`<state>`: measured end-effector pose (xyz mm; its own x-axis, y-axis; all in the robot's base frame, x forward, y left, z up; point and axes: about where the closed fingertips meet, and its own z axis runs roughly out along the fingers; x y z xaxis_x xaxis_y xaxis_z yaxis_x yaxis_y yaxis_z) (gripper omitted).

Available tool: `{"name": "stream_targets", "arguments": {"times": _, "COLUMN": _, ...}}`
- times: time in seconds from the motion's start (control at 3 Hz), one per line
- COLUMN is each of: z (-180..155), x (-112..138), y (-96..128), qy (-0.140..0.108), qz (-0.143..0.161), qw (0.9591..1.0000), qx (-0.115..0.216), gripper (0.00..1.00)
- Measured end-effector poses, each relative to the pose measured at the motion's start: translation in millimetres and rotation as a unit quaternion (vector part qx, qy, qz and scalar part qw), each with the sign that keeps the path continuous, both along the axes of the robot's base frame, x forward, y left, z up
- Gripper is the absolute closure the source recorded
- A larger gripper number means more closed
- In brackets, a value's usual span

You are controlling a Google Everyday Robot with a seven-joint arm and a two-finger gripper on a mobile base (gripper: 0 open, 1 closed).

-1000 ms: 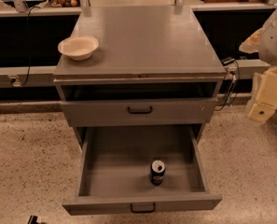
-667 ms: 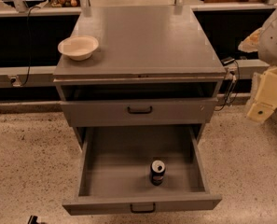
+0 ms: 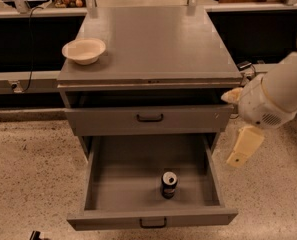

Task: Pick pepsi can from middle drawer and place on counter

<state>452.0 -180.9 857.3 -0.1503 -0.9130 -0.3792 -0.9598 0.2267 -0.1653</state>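
Counter (image 3: 158, 44): flat grey cabinet top, the widest surface in view, carrying one bowl near its left edge
Middle drawer (image 3: 123, 179): pulled far out below the counter, a broad grey tray with a low front panel and a small dark handle
Upper drawer (image 3: 108, 120): taller grey face with a black handle, sitting between counter and middle drawer, a dark gap above it
Arm (image 3: 278, 91): white and rounded, entering from the right edge, beside the cabinet's right side
Pincer (image 3: 244, 146): cream-coloured, hanging below the arm, outside the middle drawer to its right and well apart from the can; it is open
Bowl (image 3: 84, 50): cream, upright
Pepsi can (image 3: 169, 185): upright inside the middle drawer, near the front panel, slightly right of centre, silver top showing
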Motion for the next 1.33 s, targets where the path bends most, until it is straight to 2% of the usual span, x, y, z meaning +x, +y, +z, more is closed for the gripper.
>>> {"name": "stream_targets", "arguments": {"times": 0.33, "z": -23, "x": 4, "y": 4, "qy": -0.011, "qz": -0.008, "qw": 0.9999, "qx": 0.007, "gripper": 0.0}}
{"name": "stream_targets", "arguments": {"times": 0.67, "z": -45, "x": 9, "y": 5, "qy": 0.02, "qz": -0.006, "qw": 0.9996, "qx": 0.018, "gripper": 0.0}}
{"name": "stream_targets", "arguments": {"times": 1.0, "z": -109, "x": -4, "y": 25, "qy": 0.061, "qz": 0.012, "qw": 0.9952, "qx": 0.075, "gripper": 0.0}}
{"name": "stream_targets", "arguments": {"times": 1.33, "z": -169, "x": -38, "y": 44, "qy": 0.045, "qz": 0.028, "qw": 0.9925, "qx": 0.11, "gripper": 0.0}}
